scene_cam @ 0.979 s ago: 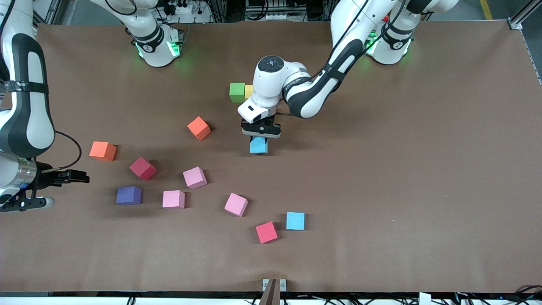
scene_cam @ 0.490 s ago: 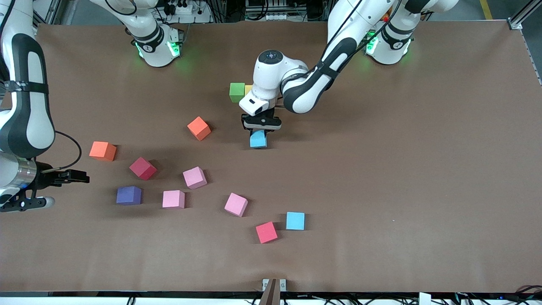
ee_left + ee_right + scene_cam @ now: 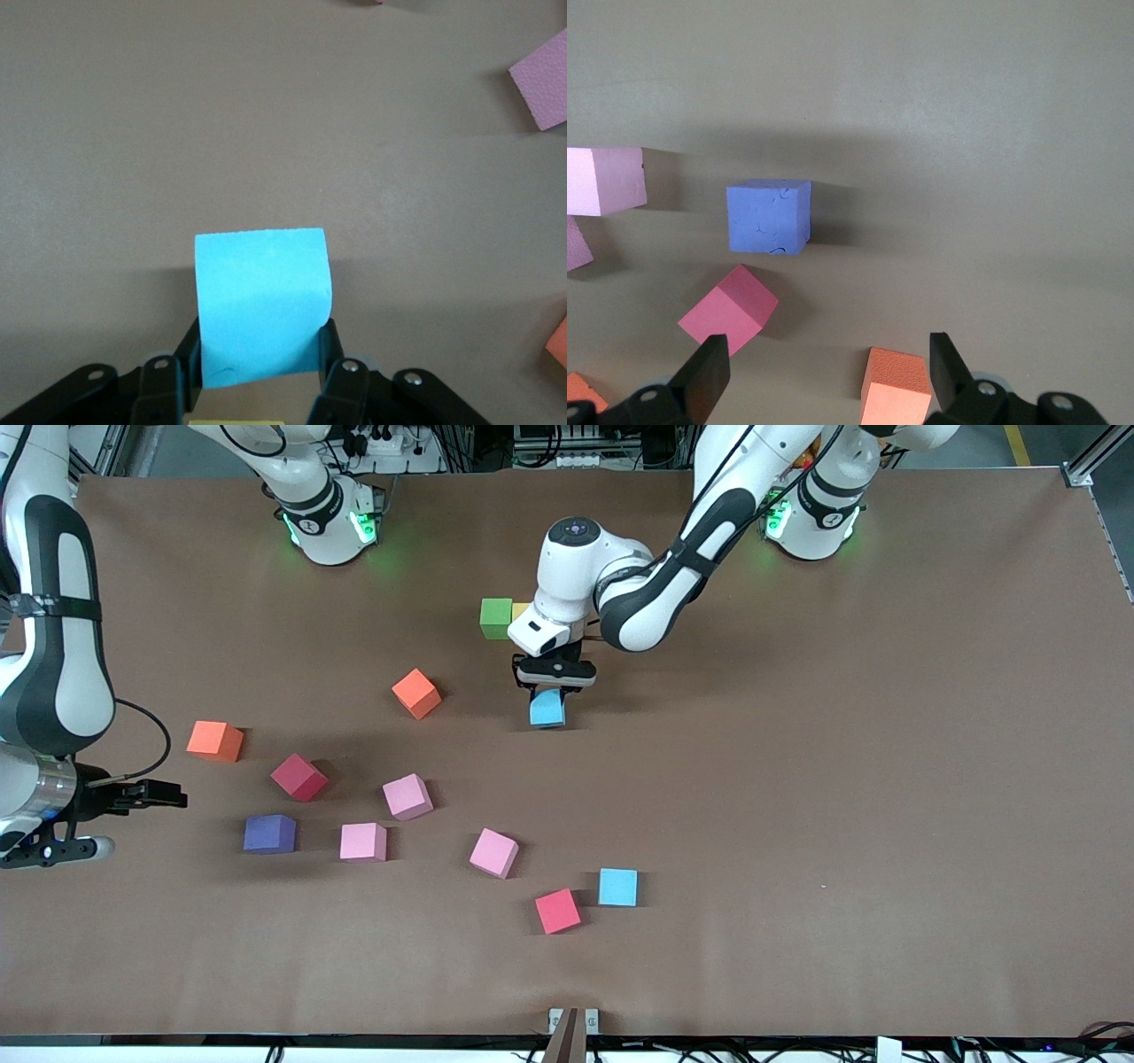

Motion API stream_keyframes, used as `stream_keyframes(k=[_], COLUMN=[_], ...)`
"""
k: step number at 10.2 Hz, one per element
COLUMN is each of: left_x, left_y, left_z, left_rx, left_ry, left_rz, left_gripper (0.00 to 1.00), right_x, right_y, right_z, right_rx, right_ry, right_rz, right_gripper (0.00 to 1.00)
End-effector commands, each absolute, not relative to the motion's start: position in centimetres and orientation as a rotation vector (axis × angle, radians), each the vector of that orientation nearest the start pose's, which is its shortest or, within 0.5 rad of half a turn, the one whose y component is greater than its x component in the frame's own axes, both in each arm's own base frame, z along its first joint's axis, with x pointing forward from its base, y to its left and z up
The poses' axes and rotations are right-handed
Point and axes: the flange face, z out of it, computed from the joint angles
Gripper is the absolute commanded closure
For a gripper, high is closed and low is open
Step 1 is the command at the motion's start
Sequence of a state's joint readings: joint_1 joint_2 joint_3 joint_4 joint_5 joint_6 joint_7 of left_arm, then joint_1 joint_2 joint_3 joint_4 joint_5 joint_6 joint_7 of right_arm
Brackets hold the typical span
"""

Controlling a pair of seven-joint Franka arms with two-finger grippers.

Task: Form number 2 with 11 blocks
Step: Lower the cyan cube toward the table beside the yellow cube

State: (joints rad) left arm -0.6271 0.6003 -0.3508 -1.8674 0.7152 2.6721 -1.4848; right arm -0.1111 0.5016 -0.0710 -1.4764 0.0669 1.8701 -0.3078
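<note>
Left gripper [image 3: 551, 688] clamps a light blue block [image 3: 547, 708] mid-table – its wrist hides most of the yellow block [image 3: 520, 611] beside green [image 3: 496, 617]. Right gripper [image 3: 133, 797] waits, fingers spread, at the table's edge.

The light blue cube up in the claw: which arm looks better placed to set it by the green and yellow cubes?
The left arm. Its left gripper is shut on the light blue cube near the green cube and yellow cube. The right gripper waits open at the right arm's end of the table.

left hand [image 3: 554, 691] carrying light blue block [image 3: 547, 708] toward green block [image 3: 495, 617]
</note>
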Motion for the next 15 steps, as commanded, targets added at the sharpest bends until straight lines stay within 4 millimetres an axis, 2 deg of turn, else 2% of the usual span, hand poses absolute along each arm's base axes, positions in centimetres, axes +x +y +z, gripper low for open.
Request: stream_keyframes(k=[1, 5, 8, 11, 14, 15], left_x=[35.7, 35.5, 34.5, 33.9, 33.7, 34.4], left_y=[-54.0, -53.8, -53.3, -53.4, -53.1, -52.6], left_z=[23.6, 23.3, 22.4, 22.3, 22.2, 22.3], left_rx=[-3.286, -3.280, -3.287, -3.295, -3.292, -3.291], left_ry=[0.083, 0.098, 0.178, 0.187, 0.176, 0.154], left_rz=[-0.517, -0.515, -0.520, -0.509, -0.503, -0.507], left_gripper=[0.77, 0.77, 0.77, 0.77, 0.76, 0.76], right_x=[67.7, 67.7, 67.7, 67.7, 67.7, 67.7], right_y=[-11.4, -11.4, -11.4, -11.4, -11.4, -11.4], right_z=[38.1, 38.1, 38.1, 38.1, 38.1, 38.1], right_rx=[-3.058, -3.058, -3.058, -3.058, -3.058, -3.058], right_ry=[-0.183, -0.183, -0.183, -0.183, -0.183, -0.183], right_rz=[0.133, 0.133, 0.133, 0.133, 0.133, 0.133], right_gripper=[0.00, 0.00, 0.00, 0.00, 0.00, 0.00])
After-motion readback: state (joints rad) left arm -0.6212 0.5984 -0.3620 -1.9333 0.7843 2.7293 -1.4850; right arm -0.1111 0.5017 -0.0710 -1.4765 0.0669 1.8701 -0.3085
